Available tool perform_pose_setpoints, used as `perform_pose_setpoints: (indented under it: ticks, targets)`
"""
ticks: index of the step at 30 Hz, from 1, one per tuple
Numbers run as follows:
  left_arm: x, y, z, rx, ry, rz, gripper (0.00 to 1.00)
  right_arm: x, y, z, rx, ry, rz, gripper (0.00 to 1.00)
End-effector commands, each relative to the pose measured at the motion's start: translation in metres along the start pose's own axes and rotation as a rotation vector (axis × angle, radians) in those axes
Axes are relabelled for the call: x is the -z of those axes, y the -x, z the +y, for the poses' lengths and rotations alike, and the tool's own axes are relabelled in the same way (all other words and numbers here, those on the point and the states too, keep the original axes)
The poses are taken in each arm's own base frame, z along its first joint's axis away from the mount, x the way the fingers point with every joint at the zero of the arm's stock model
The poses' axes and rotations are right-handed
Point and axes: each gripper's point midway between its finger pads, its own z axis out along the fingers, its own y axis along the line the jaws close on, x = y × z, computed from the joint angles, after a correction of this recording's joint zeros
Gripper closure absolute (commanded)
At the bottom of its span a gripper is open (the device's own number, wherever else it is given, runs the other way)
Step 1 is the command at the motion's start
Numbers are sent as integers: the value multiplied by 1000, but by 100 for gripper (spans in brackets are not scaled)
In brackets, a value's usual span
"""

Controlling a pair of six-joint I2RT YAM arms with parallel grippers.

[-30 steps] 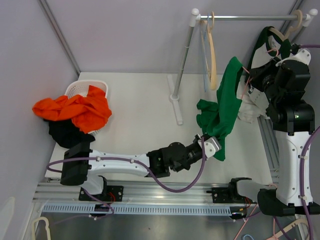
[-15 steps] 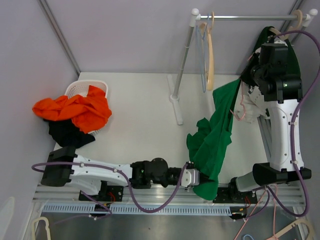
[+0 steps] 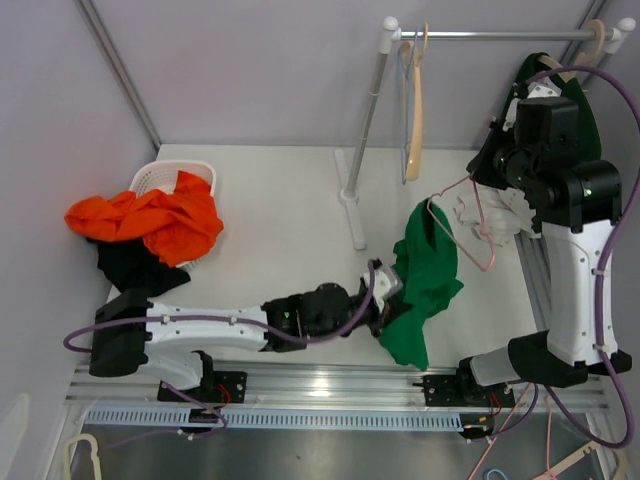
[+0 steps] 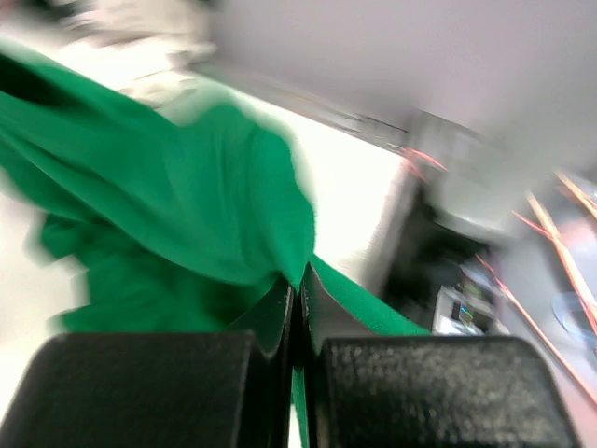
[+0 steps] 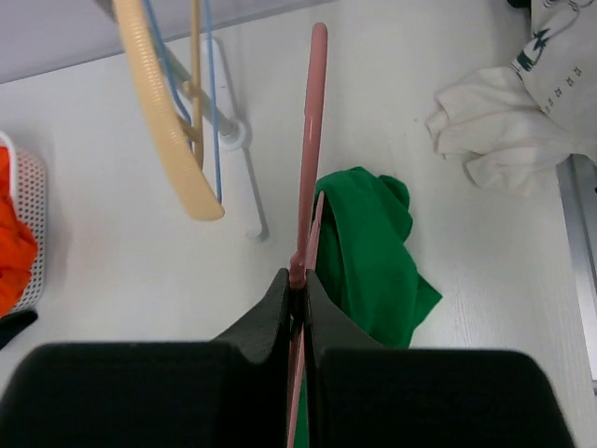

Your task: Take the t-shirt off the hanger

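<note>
The green t-shirt [image 3: 428,270] hangs bunched between both arms, its lower part on the table. My left gripper [image 3: 388,302] is shut on a fold of it, and the left wrist view shows the cloth [image 4: 187,187] pinched between my closed fingers [image 4: 297,297]. My right gripper [image 3: 492,188] is shut on the pink wire hanger [image 3: 481,228] and holds it above the table. The hanger [image 5: 312,140] is mostly bare. The shirt [image 5: 368,252] reaches its left tip; I cannot tell if it is still hooked there.
A white basket [image 3: 150,178] with orange clothes [image 3: 150,215] and a black garment [image 3: 130,265] sits far left. The rack's pole [image 3: 365,110] and base [image 3: 352,215] stand at the back centre, with a beige hanger [image 3: 412,110]. White clothes [image 5: 508,121] lie at the right.
The shirt was stretched from the hanger to the table's front edge; it has now slid off most of the hanger and bunched up. My left gripper moved back from the front edge, still holding it.
</note>
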Motion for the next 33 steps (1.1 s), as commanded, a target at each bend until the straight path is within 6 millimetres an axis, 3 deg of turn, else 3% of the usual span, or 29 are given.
perform_pose_setpoints:
  ticks: [1,5,6,8,9,11,12,13,14,15,16,17,18,19,20,21,22,23,24,26,27,29,30,33]
  targets:
    - [9,32,48,217,174,-12,99,42,-3,7,55,85,-30,100]
    - [33,30,73,189,268,23,99,53,7,-3,84,73,-150,100]
    - [47,48,76,181,286,-27,99,53,24,2,76,93,-238,100]
    - [63,73,85,134,317,-66,99,52,35,1,115,90,-320,100]
    - [73,76,95,110,326,-37,99,50,44,4,135,107,-377,100]
    - [94,135,105,79,325,-105,99,45,52,3,172,86,-411,100]
    - [105,147,132,80,385,-110,99,38,61,6,174,81,-431,100]
    - [110,166,135,75,359,-103,99,34,67,8,179,77,-444,100]
    - [118,197,143,55,375,-153,99,31,73,12,184,87,-460,100]
    - [126,209,165,39,428,-163,99,29,86,19,180,107,-509,100]
    - [135,236,171,14,450,-199,99,18,90,26,185,122,-510,100]
    - [132,257,183,-27,469,-215,99,13,97,32,186,133,-526,100]
    - [137,267,210,-44,525,-216,99,11,113,38,195,142,-579,100]
    - [138,310,216,-100,511,-263,99,3,129,47,196,154,-626,100]
    - [142,320,234,-116,557,-262,99,-6,129,49,212,152,-615,100]
    - [157,329,268,-126,654,-269,99,-5,147,57,229,165,-687,100]
    - [180,366,274,-160,696,-344,99,-9,155,61,233,171,-710,100]
    - [186,387,286,-176,699,-377,99,-17,169,69,240,184,-733,100]
    - [216,397,318,-180,795,-403,99,-23,176,73,249,193,-736,100]
    - [268,456,312,-225,836,-598,99,-40,190,84,261,200,-729,100]
    - [298,463,332,-246,892,-629,99,-45,193,87,270,202,-725,100]
    - [327,472,342,-244,921,-698,99,-58,196,91,278,209,-717,100]
    - [360,484,346,-296,987,-756,99,-67,198,92,277,216,-720,100]
    - [407,478,362,-292,1125,-791,99,-82,203,96,256,274,-742,100]
